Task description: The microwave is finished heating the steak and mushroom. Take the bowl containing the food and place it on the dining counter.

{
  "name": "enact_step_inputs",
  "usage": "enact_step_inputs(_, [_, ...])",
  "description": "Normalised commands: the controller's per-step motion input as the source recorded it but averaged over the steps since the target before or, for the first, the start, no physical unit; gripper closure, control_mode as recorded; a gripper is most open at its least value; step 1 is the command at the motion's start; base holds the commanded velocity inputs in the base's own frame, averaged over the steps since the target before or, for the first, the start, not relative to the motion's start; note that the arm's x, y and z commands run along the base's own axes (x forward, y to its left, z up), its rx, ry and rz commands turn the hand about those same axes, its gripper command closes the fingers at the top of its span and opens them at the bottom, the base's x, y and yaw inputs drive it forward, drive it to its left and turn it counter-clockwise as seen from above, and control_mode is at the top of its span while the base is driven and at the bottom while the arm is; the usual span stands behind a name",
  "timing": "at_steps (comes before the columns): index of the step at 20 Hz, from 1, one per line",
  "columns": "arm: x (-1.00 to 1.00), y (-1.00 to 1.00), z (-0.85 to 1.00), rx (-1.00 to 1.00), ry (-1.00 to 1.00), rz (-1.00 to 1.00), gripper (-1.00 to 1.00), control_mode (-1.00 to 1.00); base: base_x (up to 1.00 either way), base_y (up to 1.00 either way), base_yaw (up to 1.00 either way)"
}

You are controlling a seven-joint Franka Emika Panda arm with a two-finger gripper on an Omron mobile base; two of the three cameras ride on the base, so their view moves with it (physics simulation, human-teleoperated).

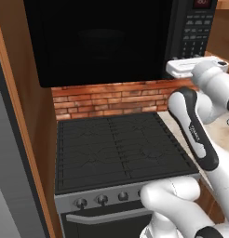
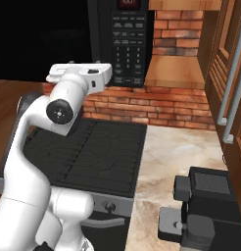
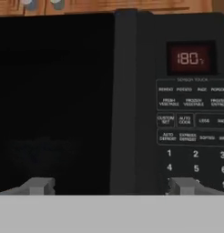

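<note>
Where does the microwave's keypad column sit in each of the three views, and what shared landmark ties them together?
Left base view: keypad column at the top right, above the arm's wrist.
Right base view: keypad column at top centre, left of the wooden shelf.
Hand view: keypad column fills the right side, beside the dark door.
Shared landmark: the small red display, also at and.

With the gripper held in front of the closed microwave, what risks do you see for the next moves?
1. The open gripper faces the large black microwave near the seam between its dark door and the keypad column; moving forward might press a button by mistake.
2. The door is shut and too dark to see through clearly, so how the bowl sits cannot be judged yet.
3. The black stove top lies directly below; a bowl that slips could fall on it.
</note>
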Motion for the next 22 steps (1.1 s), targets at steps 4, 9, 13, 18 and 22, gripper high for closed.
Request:
enact_step_inputs(4, [0.5, 0.0, 0.05, 0.0, 0.05, 0.0, -1.0, -1.0, 0.0, 0.0, 0.0])
enact_step_inputs(9, [0.54, 0.0, 0.01, 0.0, 0.07, 0.01, -1.0, -1.0, 0.0, 0.0, 0.0])
enact_step_inputs(13, [0.6, 0.0, 0.0, 0.0, 0.07, 0.0, -1.0, -1.0, 0.0, 0.0, 0.0])
enact_step_inputs(18, [0.66, 0.0, 0.0, 0.0, 0.05, 0.0, -1.0, -1.0, 0.0, 0.0, 0.0])
enact_step_inputs(22, [0.67, 0.0, 0.0, 0.0, 0.04, 0.0, -1.0, -1.0, 0.0, 0.0, 0.0])
